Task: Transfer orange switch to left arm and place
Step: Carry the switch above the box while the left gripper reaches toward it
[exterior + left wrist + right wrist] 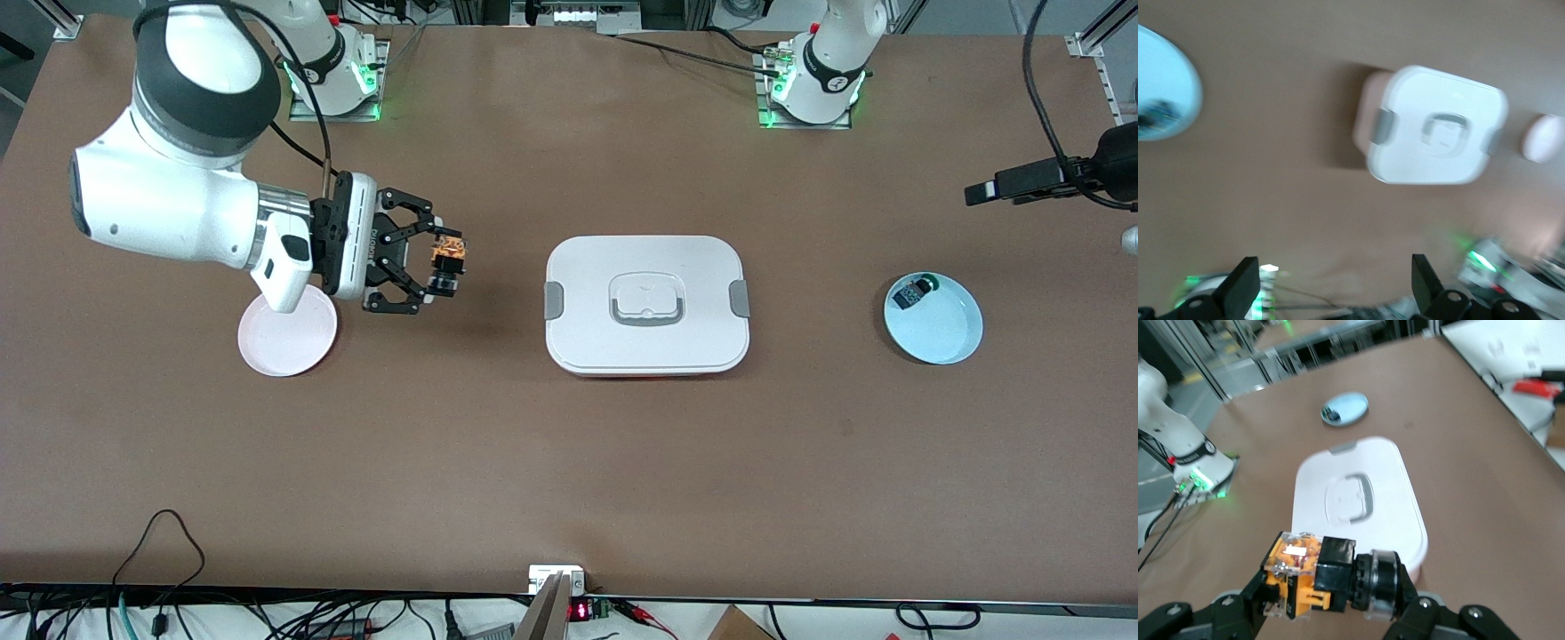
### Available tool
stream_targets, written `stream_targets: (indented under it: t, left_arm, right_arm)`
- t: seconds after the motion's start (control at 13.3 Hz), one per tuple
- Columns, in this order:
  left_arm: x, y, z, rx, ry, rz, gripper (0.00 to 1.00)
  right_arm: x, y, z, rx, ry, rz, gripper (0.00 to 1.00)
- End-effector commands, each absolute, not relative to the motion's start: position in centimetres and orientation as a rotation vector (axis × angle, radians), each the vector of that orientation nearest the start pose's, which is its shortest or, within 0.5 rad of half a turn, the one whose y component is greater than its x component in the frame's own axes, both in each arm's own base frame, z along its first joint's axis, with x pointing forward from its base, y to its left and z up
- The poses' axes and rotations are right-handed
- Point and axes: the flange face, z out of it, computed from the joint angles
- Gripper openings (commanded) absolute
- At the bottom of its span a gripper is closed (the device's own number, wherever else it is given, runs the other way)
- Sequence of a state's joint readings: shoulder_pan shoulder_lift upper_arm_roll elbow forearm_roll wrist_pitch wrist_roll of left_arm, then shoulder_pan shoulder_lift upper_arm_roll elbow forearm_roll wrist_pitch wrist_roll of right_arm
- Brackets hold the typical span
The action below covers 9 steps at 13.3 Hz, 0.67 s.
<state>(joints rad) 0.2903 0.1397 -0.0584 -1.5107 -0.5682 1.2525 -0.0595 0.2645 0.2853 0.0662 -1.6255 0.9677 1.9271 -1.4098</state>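
On the brown worktop (498, 462) a round pale pink plate (286, 342) lies at the right arm's end, bare on the part that shows, with the right arm's wrist hanging over its edge. Just beside it, up in the air over open worktop between that plate and the box, the right end effector (442, 266) is clamped on the small black cylindrical orange switch with its clear orange-tinted cap (446, 255). In the middle sits the large white rounded-rectangular lidded box (647, 304), lid on, grey clips at both short ends. At the left arm's end a round light blue plate (935, 318) carries a small black part with a green cap (914, 290) near its rim.

The right wrist view shows the switch (1328, 579) close up, lying crosswise between the fingers, orange body at one end and black barrel at the other. The left wrist view shows the left end effector (1331, 283): fingers spread wide, nothing between them, high over the worktop.
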Motion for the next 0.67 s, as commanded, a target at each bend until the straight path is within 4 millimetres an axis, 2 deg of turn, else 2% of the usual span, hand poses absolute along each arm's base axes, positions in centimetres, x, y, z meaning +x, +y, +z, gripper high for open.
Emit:
stream_targets:
  t: [0.0,0.15,0.3,0.45,0.6]
  left_arm:
    - [57.9,5.9,54.4,2.222,0.226,-0.503,1.00]
    - [58.6,4.2,53.4,2.117,0.208,-0.553,1.00]
    - [59.5,2.1,51.1,1.960,0.188,-0.592,1.00]
    - [60.4,-0.6,50.4,1.881,0.169,-0.580,1.00]
    - [61.1,-4.7,50.4,1.824,0.148,-0.563,1.00]
  right_arm:
    - [60.3,27.1,48.5,-1.653,-1.448,-0.689,0.15]
    - [59.8,28.4,49.0,-1.587,-1.410,-0.725,0.14]
    - [59.3,30.2,49.7,-1.503,-1.348,-0.792,0.14]
    - [58.8,32.5,49.5,-1.448,-1.288,-0.819,0.14]
    - [58.2,35.4,48.5,-1.385,-1.195,-0.856,0.14]
